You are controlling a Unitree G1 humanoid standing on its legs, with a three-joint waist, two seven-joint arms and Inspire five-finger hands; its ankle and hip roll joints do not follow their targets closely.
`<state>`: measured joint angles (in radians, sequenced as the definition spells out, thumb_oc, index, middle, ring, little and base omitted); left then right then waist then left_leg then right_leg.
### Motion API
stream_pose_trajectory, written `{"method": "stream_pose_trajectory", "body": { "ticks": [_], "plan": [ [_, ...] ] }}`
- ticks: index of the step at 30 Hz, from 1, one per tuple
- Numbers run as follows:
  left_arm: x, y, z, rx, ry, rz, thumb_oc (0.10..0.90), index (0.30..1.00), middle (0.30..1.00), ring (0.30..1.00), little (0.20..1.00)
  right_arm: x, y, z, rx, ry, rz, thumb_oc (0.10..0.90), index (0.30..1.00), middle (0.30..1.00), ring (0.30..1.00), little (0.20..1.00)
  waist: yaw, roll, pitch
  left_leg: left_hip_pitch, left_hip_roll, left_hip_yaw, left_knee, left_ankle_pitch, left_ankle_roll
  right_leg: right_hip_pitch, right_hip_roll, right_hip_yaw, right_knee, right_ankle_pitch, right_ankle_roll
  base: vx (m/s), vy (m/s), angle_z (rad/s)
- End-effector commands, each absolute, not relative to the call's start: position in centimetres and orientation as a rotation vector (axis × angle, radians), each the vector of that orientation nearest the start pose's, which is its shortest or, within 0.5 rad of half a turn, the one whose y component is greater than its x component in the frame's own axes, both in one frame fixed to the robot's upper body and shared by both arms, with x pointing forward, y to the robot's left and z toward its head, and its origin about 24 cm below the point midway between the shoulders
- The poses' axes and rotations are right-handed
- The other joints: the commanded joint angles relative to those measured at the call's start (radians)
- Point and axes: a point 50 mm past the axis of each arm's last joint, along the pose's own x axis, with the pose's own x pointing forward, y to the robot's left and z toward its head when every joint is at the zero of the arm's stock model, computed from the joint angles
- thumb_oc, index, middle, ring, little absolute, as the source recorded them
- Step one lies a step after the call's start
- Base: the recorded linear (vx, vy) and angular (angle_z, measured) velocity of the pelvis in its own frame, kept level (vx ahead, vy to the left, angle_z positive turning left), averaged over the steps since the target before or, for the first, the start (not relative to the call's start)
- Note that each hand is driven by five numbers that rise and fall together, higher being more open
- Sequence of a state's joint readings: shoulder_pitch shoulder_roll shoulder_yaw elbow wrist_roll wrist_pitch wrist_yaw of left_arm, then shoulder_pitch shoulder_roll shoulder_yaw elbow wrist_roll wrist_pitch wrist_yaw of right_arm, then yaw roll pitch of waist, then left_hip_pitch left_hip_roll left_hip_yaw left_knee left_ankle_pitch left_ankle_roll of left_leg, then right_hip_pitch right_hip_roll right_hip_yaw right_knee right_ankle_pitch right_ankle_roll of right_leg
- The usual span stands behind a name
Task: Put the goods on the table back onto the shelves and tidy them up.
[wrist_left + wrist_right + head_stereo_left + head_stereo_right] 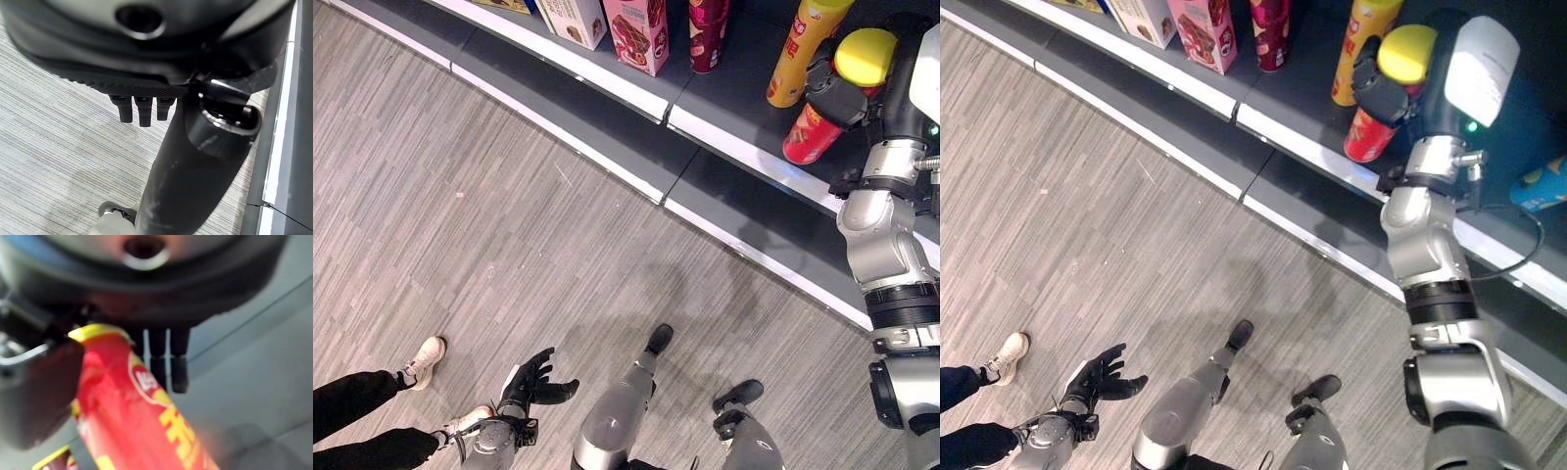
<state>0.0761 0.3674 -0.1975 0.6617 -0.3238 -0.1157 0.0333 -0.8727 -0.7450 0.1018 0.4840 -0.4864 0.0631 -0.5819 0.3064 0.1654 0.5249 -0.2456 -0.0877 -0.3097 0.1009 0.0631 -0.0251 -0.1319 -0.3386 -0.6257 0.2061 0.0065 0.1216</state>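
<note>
The right hand (1386, 88), at 1 o'clock, has its fingers grasping a red can with a yellow lid (815, 127) over the shelf (724, 93) beside a yellow can (803, 49), not yet let go, while the left hand (533, 382) hangs with fingers released at 7 o'clock.

Shop: snack-stocked shelves (607, 83).

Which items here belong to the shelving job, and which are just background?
Job:
red can with yellow lid, held by right hand
shelf

Background:
orange can
dark red can
pink box
white box
left hand, idle
person's shoes
</note>
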Motion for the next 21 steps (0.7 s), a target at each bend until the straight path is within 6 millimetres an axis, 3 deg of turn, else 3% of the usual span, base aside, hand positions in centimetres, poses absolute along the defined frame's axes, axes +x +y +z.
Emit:
{"method": "stream_pose_trajectory", "body": {
  "ticks": [1, 9, 21],
  "plan": [
    [14.4, 26.9, -9.7, 0.224, 0.704, 0.108, 0.800, 0.900, 0.900, 0.900, 0.900, 32.5, -28.1, 35.4, -1.107, -0.889, -0.968, 0.400, 0.300, 0.300, 0.300, 0.300, 0.010, 0.000, -0.090, 0.034, 0.039, -0.047, -0.119, -0.010, -0.004, -0.042, -0.110, 0.046, 0.178, -0.071, 0.104, 0.00, 0.000, 0.00],
    [14.8, 26.8, -9.7, 0.213, 0.698, 0.119, 0.800, 0.900, 0.900, 0.900, 0.900, 32.7, -29.2, 36.5, -1.167, -0.848, -0.999, 0.400, 0.300, 0.300, 0.300, 0.300, 0.009, 0.007, -0.089, 0.027, 0.031, -0.053, -0.122, -0.008, -0.001, -0.058, -0.120, 0.053, 0.186, -0.064, 0.109, 0.00, -0.002, 0.00],
    [15.1, 26.6, -10.0, 0.220, 0.704, 0.119, 0.800, 0.900, 0.900, 0.900, 0.900, 32.8, -30.3, 35.6, -1.162, -0.792, -1.030, 0.400, 0.300, 0.300, 0.300, 0.300, 0.001, 0.013, -0.082, 0.023, 0.022, -0.070, -0.124, -0.007, 0.000, -0.067, -0.132, 0.046, 0.205, -0.066, 0.115, 0.00, -0.009, 0.03]
  ]
}}
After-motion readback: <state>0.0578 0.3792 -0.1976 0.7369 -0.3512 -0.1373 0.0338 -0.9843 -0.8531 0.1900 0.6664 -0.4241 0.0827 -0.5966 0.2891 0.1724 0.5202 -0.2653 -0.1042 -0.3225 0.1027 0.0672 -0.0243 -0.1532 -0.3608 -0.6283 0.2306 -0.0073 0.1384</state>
